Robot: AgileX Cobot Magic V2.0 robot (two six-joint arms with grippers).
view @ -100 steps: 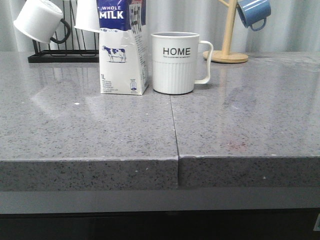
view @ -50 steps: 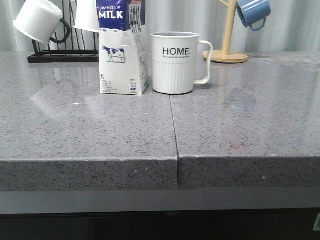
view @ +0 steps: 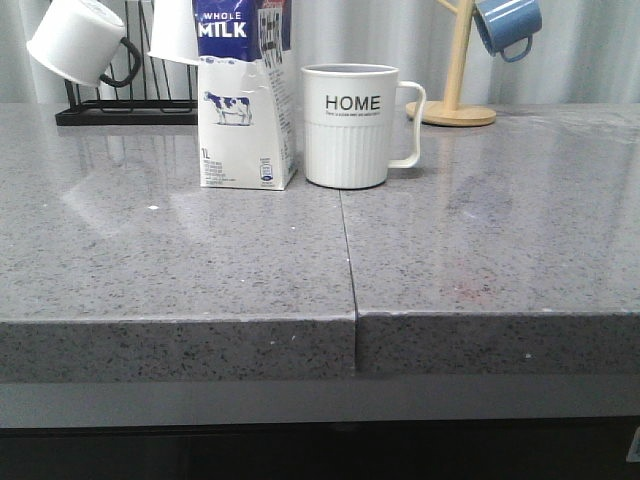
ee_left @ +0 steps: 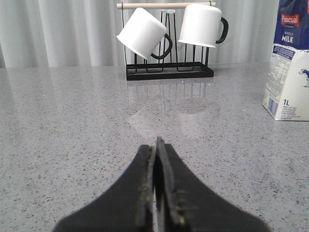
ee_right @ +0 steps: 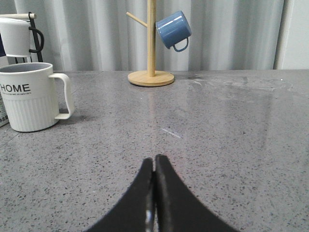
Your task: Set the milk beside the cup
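On carton: "WHOLE MILK", "1L", seemingly "Pascual"; cup: "HOME".

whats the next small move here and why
Probably none beyond keeping both arms parked. The milk stands upright right beside the cup, apart by a thin gap, and the left gripper and right gripper are shut and empty, away from both.

The left claw has its two black fingers pressed together, tips meeting, holding nothing, well above the grey surface. The right claw is likewise closed and empty, fingertips touching, pointing forward well above the surface.
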